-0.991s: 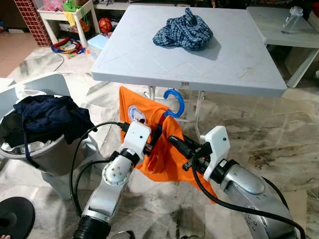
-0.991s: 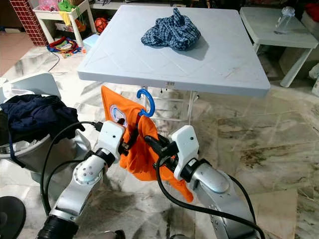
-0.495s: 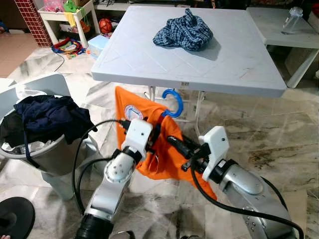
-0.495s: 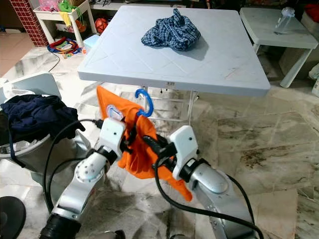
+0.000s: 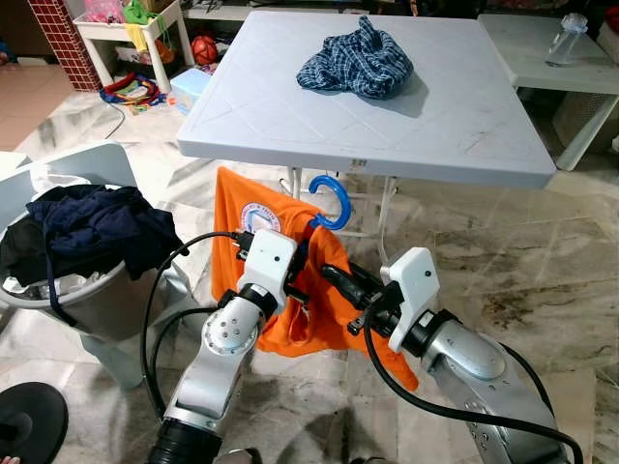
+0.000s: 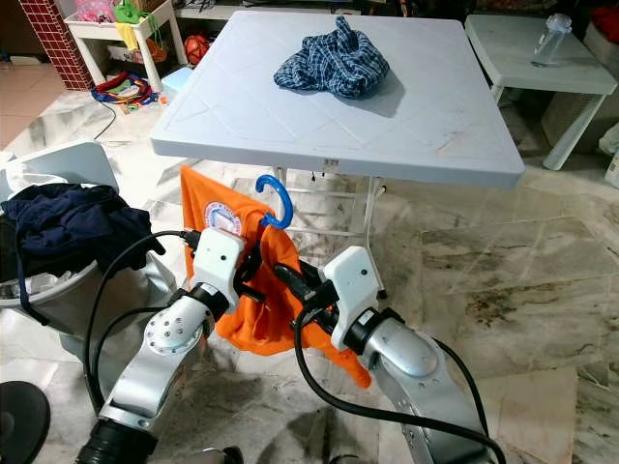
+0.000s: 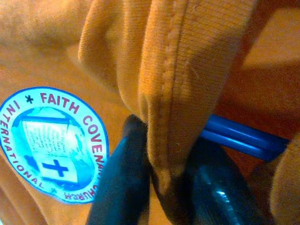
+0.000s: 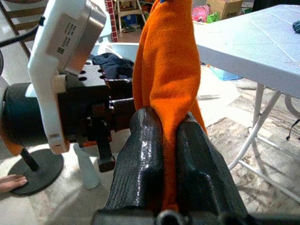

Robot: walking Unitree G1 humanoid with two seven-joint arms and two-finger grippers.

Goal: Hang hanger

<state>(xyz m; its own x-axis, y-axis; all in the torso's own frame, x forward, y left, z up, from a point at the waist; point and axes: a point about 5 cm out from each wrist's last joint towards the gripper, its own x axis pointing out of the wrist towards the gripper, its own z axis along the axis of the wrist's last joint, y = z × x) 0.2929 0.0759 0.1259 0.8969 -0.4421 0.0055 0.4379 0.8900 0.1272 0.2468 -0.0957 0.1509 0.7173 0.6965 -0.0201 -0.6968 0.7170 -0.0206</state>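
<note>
Marbled floor tiles spread under a pale folding surface (image 5: 290, 106) that carries a crumpled plaid shirt (image 5: 356, 60), with a laundry bin (image 5: 92, 300) of dark clothes off to the robot's left. Just below the near edge of the surface, an orange shirt (image 5: 253, 208) with a round printed badge hangs on a blue hanger (image 5: 334, 201), whose hook curls up free, close under the edge but not caught on anything. The shirt is soft and light and will sag and swing; the plastic hanger inside it is stiff and slick, so it is likely best held through the cloth at the shoulders, leaving the hook clear to catch a rail or edge. The left end effector (image 7: 159, 183) is pinched onto a seamed fold of the orange cloth, with a blue hanger bar showing just behind its fingers. The right end effector (image 8: 169, 154) is clamped narrow on a bunched fold of the same shirt, close beside the left one.
</note>
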